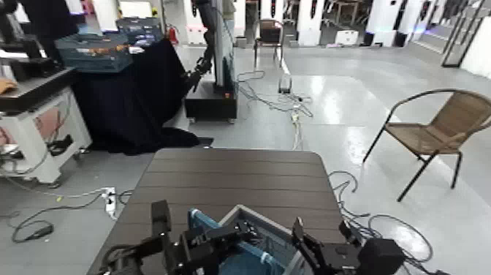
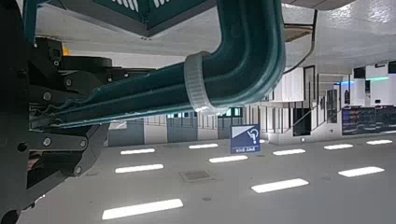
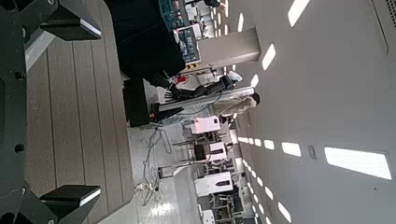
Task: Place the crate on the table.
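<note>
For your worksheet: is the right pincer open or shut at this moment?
Open. In the right wrist view, the right pincer has its two fingertips far apart, with only the slatted table showing between them and nothing held.

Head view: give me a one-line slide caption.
The crate is low over the near edge of the slatted brown table, left hand and right hand at its sides.

No readable text anywhere — only a blue hanging sign (image 2: 245, 138), lettering too small.
</note>
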`<state>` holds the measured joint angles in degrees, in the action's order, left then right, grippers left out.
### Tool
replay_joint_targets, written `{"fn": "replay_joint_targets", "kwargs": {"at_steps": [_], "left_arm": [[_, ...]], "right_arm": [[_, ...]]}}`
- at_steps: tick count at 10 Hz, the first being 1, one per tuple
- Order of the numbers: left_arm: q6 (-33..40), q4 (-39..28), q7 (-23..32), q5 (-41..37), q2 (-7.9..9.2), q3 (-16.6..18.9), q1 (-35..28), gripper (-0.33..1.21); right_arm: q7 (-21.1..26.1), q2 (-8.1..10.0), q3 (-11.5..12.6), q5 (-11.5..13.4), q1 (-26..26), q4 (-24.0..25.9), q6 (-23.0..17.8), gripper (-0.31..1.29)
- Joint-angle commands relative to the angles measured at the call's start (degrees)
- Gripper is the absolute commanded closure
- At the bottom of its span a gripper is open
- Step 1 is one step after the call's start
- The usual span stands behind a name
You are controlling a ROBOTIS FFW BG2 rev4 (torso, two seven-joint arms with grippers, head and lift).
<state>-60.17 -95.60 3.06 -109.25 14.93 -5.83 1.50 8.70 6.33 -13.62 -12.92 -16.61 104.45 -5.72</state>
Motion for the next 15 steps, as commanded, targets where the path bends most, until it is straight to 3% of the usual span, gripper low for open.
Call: {"fn": "replay_joint_targets", "kwargs": {"at_steps": [1,4,7,10,15], "left_arm": [[-0.03,0.42,-0.25,0.00,0.19,-0.41,0.43,1.20],[-0.03,1.12,-0.34,0.00,0.19,-0.85,0.96,1.20],[-1.79,5.95,-1.83,0.09,0.28,-3.40,6.15,1.20],[-3.28,12.19,-7.72,4.57,1.69,-6.65,12.91,1.20],[-1.44,22.13,-17.21,12.57,0.28,-10.34,21.79,1.20]], "right_arm": [[0.00,0.00,-0.09,0.00,0.09,-0.21,-0.25,0.14],[0.00,0.09,-0.18,0.00,0.17,-0.47,-0.43,0.14],[0.00,0.09,-0.18,-0.09,0.17,-0.65,-0.52,0.14],[0.00,0.00,-0.35,-0.27,0.26,-0.82,-0.69,0.14],[0.00,0.00,-0.79,-0.53,0.53,-1.00,-0.87,0.14]]}}
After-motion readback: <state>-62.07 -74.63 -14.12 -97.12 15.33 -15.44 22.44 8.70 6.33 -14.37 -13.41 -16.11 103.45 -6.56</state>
